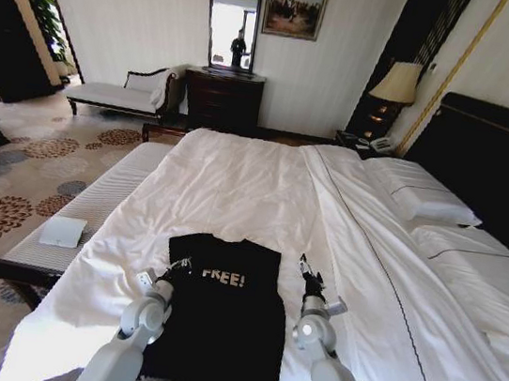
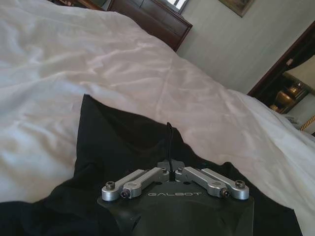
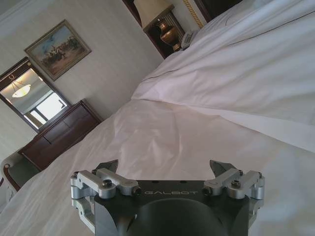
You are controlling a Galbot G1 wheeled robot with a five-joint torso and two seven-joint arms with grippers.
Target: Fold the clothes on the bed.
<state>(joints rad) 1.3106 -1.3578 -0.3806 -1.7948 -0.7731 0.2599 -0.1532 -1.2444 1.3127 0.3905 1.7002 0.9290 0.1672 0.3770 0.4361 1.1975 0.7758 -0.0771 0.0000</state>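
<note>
The clothes (image 1: 221, 323) are one black T-shirt with white "FREE!" lettering, lying flat near the front edge of the bed (image 1: 236, 188), its body spread at full width. My left gripper (image 1: 184, 262) sits at the shirt's upper left edge. In the left wrist view this gripper (image 2: 169, 132) is shut, pinching the edge of the black fabric (image 2: 113, 147). My right gripper (image 1: 305, 266) rests just to the right of the shirt, over the white duvet. In the right wrist view it (image 3: 164, 166) is open with nothing between its fingers.
A long white bench (image 1: 102, 193) runs along the bed's left side with a folded white cloth (image 1: 63, 231) on it. Pillows (image 1: 428, 204) and a dark headboard (image 1: 496, 158) are on the right. A dresser (image 1: 222, 99) stands at the far wall.
</note>
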